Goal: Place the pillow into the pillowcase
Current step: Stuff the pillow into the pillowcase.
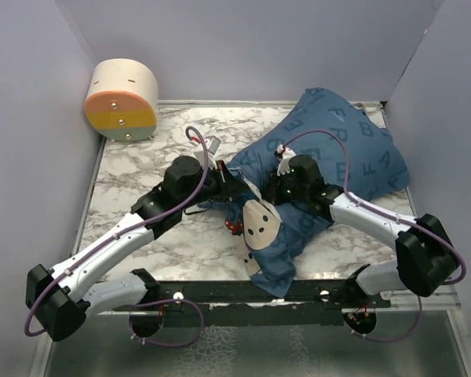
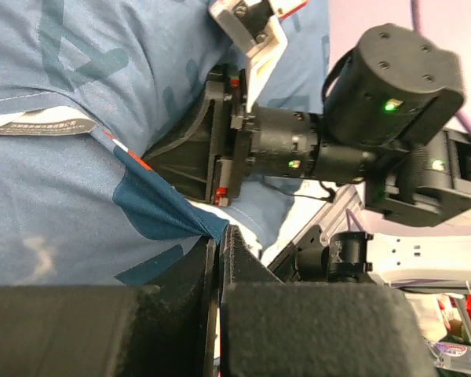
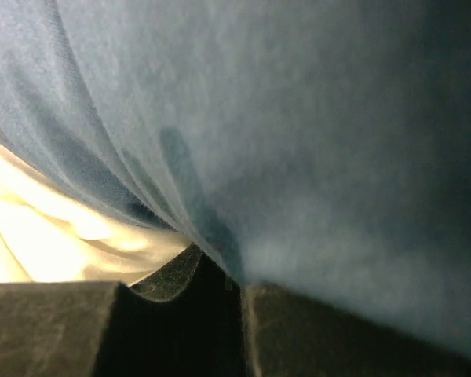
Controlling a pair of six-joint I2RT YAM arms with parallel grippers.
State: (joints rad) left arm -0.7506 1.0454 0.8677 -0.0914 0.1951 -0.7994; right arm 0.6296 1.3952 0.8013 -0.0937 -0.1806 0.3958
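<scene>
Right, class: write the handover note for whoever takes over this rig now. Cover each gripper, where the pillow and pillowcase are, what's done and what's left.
Left gripper: shut on a fold of the pillowcase.
Right gripper: shut on the pillowcase edge, close beside the left one.
Pillow: seems mostly inside the case, which bulges at the far right of the table. Some white shows under the blue edge in the right wrist view.
Done: pillow largely in.
Left: probably draw the loose near end over the rest, then let go.
</scene>
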